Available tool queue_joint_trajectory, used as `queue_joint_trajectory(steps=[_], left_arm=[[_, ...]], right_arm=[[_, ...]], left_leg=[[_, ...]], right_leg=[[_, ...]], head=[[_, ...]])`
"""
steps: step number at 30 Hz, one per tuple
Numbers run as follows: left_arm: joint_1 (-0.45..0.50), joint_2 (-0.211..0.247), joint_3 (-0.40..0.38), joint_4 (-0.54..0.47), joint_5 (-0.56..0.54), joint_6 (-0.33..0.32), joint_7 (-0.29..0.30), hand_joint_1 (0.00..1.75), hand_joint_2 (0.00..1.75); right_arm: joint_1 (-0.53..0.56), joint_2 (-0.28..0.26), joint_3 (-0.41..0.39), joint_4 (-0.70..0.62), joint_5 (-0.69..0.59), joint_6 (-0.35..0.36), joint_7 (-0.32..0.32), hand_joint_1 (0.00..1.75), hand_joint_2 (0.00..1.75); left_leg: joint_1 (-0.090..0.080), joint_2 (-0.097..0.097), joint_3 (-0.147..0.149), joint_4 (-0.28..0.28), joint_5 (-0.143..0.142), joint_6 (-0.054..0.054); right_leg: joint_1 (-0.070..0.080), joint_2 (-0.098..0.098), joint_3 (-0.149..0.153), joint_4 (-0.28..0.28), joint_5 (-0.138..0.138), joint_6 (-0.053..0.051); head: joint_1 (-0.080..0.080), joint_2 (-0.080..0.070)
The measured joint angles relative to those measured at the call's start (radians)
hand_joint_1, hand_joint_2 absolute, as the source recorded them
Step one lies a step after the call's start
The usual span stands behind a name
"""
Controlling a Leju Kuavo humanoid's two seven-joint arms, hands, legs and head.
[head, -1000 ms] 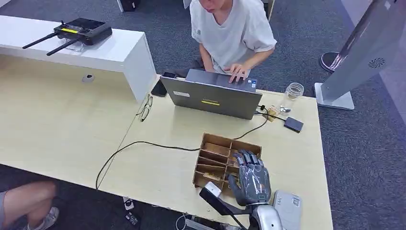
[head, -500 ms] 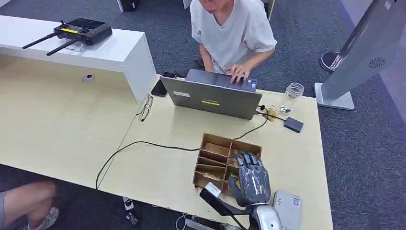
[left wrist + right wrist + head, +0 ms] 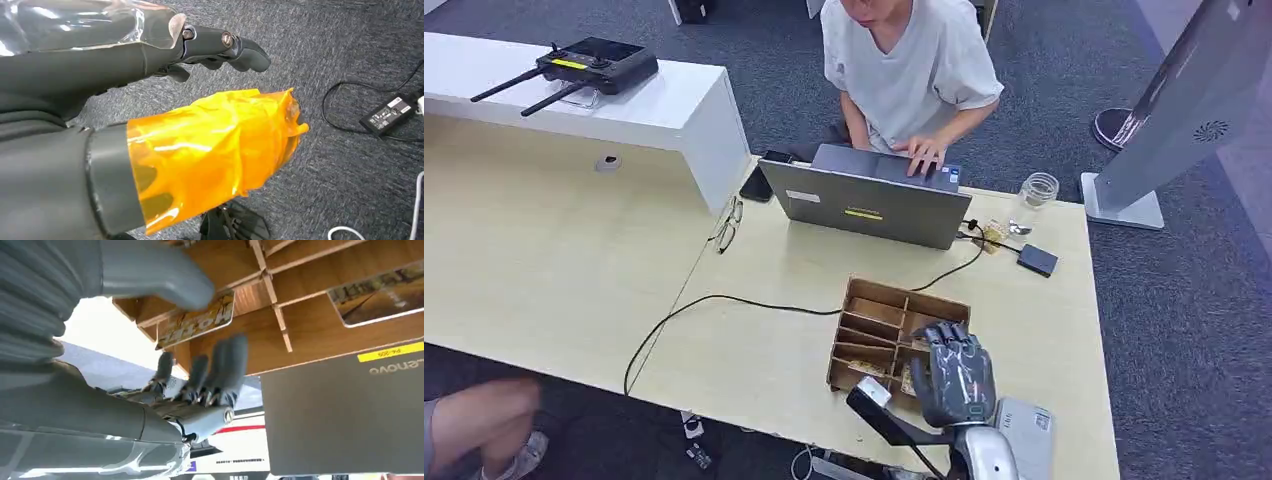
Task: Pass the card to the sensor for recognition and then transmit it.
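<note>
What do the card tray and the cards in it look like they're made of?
Tray: seemingly thin wood or plywood, matte brown, with visible grain and slotted dividers in the right wrist view. Cards: flat, printed, with a light sheen and rounded white border, likely plastic or coated paper; I can't tell which. The right hand hovers over the tray's near end.

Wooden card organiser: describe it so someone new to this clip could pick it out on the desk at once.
Start at the grey laptop in front of the person typing, then come toward the desk's near edge. The wooden card organiser is a brown tray split by thin slats into compartments, with the right hand over its near right corner. It is the only wooden, compartmented thing there, and a black cable runs up to its left side.
</note>
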State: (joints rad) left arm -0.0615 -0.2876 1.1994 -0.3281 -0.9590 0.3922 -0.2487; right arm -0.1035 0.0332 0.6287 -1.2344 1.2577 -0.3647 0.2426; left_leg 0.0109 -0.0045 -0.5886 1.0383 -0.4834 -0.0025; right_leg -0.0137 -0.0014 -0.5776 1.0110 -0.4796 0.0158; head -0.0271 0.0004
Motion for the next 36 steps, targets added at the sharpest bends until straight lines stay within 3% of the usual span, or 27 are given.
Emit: queue_joint_trajectory(steps=[3,10,17,19,26,36], left_arm=[[0.000,0.000,-0.001,0.002,0.001,0.000,-0.002,0.00,0.00],[0.000,0.001,-0.002,0.005,0.001,0.000,-0.003,0.00,0.00],[0.000,0.001,-0.002,0.006,0.002,0.000,-0.005,0.00,0.00],[0.000,0.002,-0.003,0.006,0.003,0.000,-0.006,0.00,0.00],[0.000,0.002,-0.003,0.006,0.017,0.000,-0.015,0.00,0.00],[0.001,0.002,-0.003,0.006,0.038,0.000,-0.018,0.00,0.00]], right_arm=[[0.001,0.000,-0.006,-0.002,0.001,0.000,0.002,1.43,1.75],[0.001,0.000,-0.010,-0.004,0.019,-0.003,0.002,1.45,1.75],[0.005,0.000,-0.016,-0.003,0.031,-0.016,0.002,1.73,1.75],[0.007,0.000,-0.017,-0.003,0.034,-0.031,-0.006,1.73,1.75],[0.030,0.000,-0.028,-0.065,0.006,-0.146,-0.087,1.75,1.75],[0.059,-0.002,-0.033,-0.265,-0.108,-0.185,-0.190,1.75,1.75]], left_leg=[[0.000,0.000,0.000,0.000,0.000,0.000],[0.000,0.000,0.000,0.000,0.000,0.000],[0.000,0.000,0.000,0.000,0.000,0.000],[0.000,0.000,0.000,0.000,0.000,0.000],[0.000,0.000,0.000,0.000,0.000,0.000],[0.000,0.000,0.000,0.000,0.000,0.000]], right_leg=[[0.000,0.000,0.000,0.000,0.000,0.000],[0.000,0.000,0.000,0.000,0.000,0.000],[0.000,0.000,0.000,0.000,0.000,0.000],[0.000,0.000,0.000,0.000,0.000,0.000],[0.000,0.000,0.000,0.000,0.000,0.000],[0.000,0.000,0.000,0.000,0.000,0.000]], head=[[0.000,0.000],[0.000,0.000],[0.000,0.000],[0.000,0.000],[0.000,0.000],[0.000,0.000]])
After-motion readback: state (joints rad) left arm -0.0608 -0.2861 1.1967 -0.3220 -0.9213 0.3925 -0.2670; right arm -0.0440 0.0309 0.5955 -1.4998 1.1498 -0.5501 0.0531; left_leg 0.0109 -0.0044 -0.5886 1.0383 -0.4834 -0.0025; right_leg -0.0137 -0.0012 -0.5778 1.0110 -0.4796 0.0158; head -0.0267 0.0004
